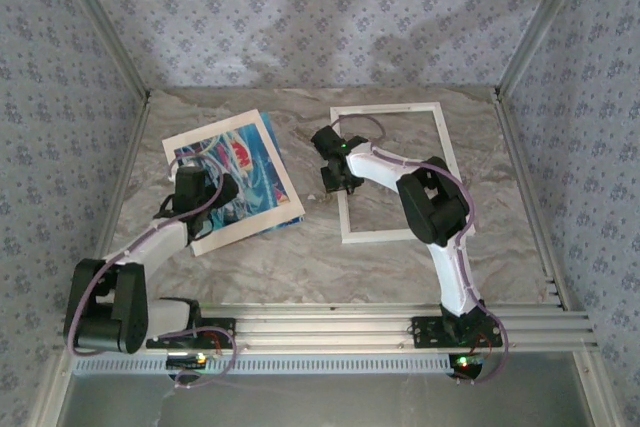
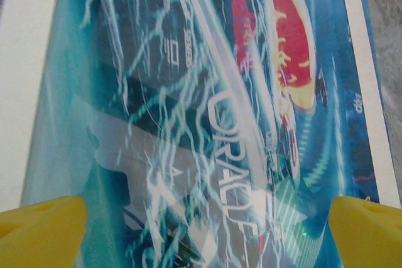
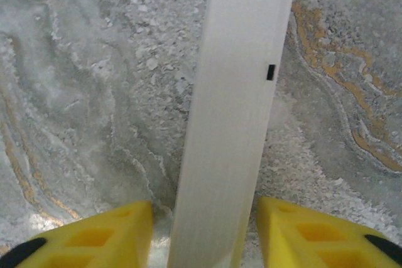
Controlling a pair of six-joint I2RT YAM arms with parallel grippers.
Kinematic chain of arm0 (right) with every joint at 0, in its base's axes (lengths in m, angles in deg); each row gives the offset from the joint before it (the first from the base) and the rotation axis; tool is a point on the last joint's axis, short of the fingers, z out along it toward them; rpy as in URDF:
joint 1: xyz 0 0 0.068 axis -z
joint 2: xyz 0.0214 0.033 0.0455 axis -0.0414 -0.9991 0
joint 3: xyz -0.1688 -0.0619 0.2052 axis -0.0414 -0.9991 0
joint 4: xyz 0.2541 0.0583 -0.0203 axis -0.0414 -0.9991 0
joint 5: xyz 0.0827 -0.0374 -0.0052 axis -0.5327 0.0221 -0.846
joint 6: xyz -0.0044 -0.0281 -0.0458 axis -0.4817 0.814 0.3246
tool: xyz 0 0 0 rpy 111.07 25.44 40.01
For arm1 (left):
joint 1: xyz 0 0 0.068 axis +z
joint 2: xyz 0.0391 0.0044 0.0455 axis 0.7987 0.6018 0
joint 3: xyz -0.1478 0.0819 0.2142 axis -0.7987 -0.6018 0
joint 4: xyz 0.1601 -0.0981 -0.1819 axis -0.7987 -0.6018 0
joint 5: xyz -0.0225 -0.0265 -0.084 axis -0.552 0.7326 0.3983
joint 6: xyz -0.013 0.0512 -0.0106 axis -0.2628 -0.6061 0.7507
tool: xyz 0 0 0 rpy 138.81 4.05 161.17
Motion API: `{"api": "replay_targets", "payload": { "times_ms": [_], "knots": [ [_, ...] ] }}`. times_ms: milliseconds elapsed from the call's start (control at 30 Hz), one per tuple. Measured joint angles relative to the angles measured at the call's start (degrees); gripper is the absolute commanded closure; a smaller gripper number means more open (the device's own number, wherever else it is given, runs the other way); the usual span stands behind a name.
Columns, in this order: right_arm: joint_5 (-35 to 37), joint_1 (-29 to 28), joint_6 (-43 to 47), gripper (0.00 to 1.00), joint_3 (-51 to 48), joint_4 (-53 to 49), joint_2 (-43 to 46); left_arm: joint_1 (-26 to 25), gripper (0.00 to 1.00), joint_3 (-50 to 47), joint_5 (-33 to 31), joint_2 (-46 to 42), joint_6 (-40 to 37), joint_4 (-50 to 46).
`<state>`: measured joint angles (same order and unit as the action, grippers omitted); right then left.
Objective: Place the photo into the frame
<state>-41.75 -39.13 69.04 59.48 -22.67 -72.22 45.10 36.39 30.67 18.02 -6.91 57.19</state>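
The photo, a blue-teal swirl print with red marks and a white border, lies flat and tilted on the table's left half. My left gripper hovers over its near-left part. In the left wrist view the photo spreads under my left gripper, whose yellow fingertips stand wide apart with nothing between them. The white frame lies flat at the right. My right gripper is at its left moulding. In the right wrist view that frame moulding runs between the open fingers, with a gap on each side.
The tabletop is grey marble with orange veins. Aluminium rails cross the near edge by the arm bases. Patterned walls and slanted metal posts close in the back and sides. Bare marble lies between photo and frame.
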Motion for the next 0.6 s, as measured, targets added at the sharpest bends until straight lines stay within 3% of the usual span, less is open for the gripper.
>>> {"api": "replay_targets", "payload": {
  "times_ms": [167,333,600],
  "knots": [
    [0.4,-0.5,0.1,0.30,-1.9,0.2,5.1,-0.4,0.02,0.8,5.1,4.0,0.0,0.9],
    [-2.0,-0.9,0.2,0.29,-2.2,4.4,11.2,-1.7,0.01,1.7,10.0,8.3,0.0,1.7],
    [-11.8,-1.6,-1.6,0.31,-2.6,11.9,10.1,-5.1,0.02,3.1,14.3,11.4,0.5,3.1]
  ]
}}
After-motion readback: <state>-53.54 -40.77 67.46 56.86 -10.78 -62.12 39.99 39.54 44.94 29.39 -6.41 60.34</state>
